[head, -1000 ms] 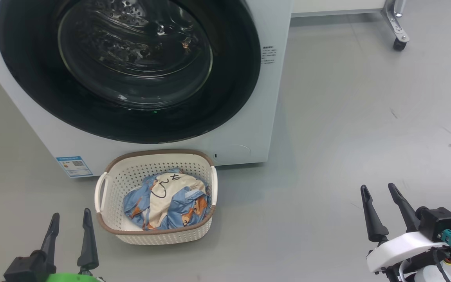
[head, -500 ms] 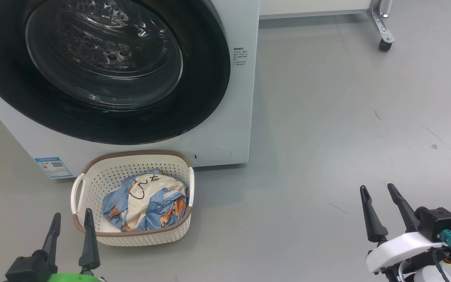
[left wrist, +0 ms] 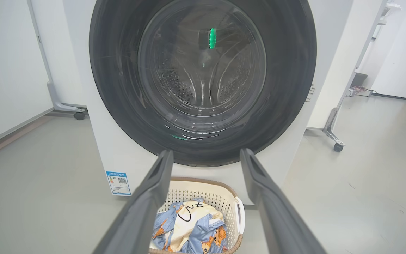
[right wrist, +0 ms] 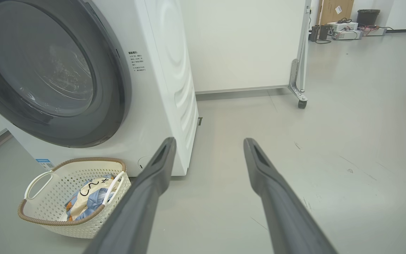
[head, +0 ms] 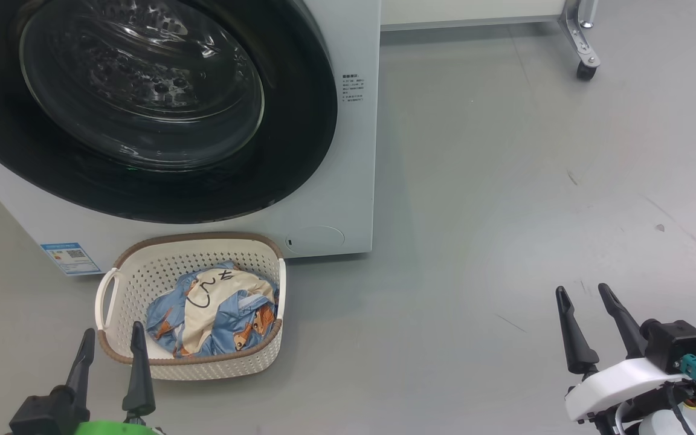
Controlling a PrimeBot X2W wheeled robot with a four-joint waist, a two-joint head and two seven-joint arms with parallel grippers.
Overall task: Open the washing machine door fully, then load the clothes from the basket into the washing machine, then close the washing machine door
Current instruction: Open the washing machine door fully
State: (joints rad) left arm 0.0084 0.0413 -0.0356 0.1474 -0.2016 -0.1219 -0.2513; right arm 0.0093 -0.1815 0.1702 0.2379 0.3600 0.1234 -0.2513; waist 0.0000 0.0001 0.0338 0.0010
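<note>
Grey floor (head: 505, 211), wheeled panel frame (head: 583, 60) far right. Head view: washing machine (head: 357, 151) fills the far left, washing machine door (head: 299, 121) shut flush against the front, so step one is not yet done. Basket (head: 215, 365) sits on the floor touching the machine's base, clothes (head: 215, 308) heaped inside. Left gripper (head: 112, 329) is at the basket's near rim, fingers apart, nothing held. Right gripper (head: 582, 289) is well off to the right over bare floor, fingers also apart and empty. Left wrist view: the door's glass is dead ahead and above the spread fingers, the basket low between them, so the left arm is squared to the door face. Right wrist view: machine and door lie to the left of the fingers, which point at open floor past the machine's right corner; the door's right edge is the part nearest this arm. No handle or hinge is visible, so I can't tell which side swings. My read: the left arm is nearer the door overall, while the right is better placed if the opening edge is on the right.
</note>
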